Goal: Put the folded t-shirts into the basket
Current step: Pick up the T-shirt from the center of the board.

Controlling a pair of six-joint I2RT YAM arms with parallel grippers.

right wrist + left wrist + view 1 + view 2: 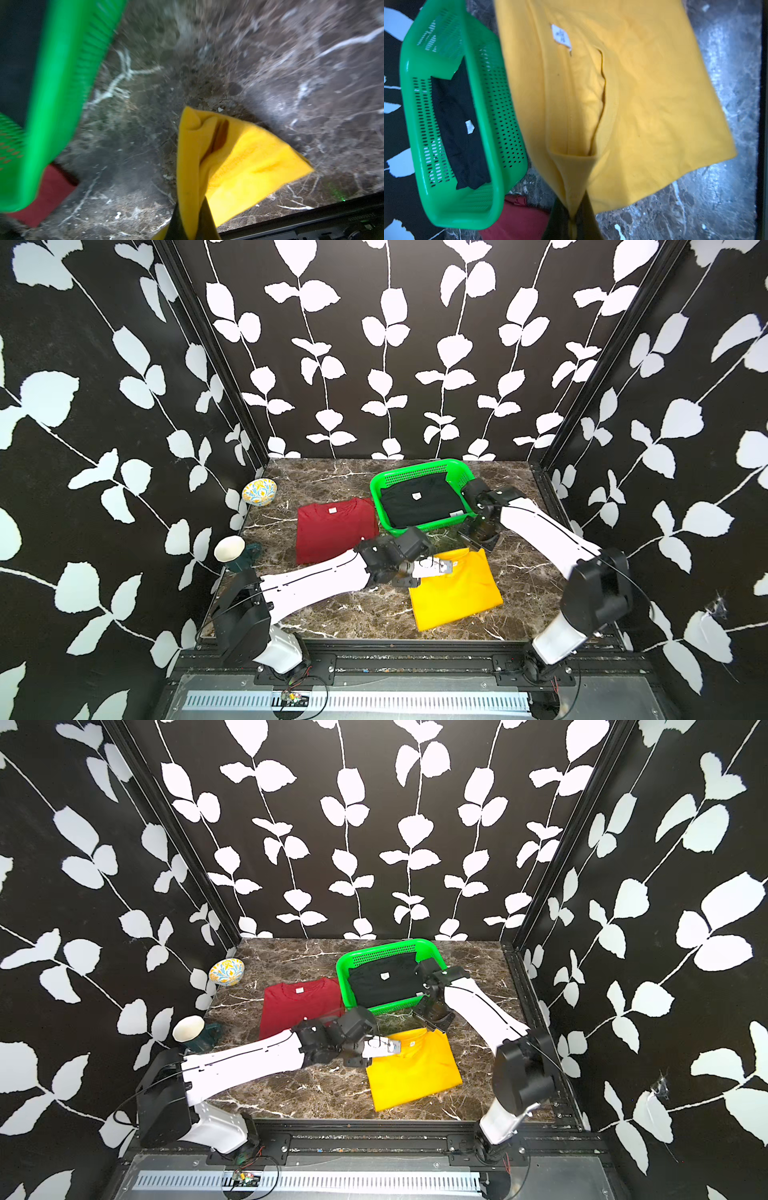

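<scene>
Both grippers are on the yellow tee rn. Left gripper: jaws clenched on a fold of yellow cloth at the collar-side edge. In the left wrist view the fabric is pinched up btw the two dark fingers, w/ the white neck label a bit further along. Right gripper: also clamped on the yellow tee, at the corner nearest the basket. The right wrist view shows that corner bunched & raised off the table; that pic is smeared, so finer detail is unclear to me. The rest of the yellow tee hangs from the grippers just in front of the basket, on the arm-base side, outside it.

Black tee, small white label up, lies inside the basket & covers most of its floor. In both top views I see the right arm's wrist over the basket's near corner.

Red tee is flat on the table just beside the basket on the left arm's side, outside it. Can't tell if its edge touches the basket wall.

Other stuff: a patterned bowl is well apart from the basket, past the red tee. A white cup is also well apart, on the same side, closer to the left arm's base.
</scene>
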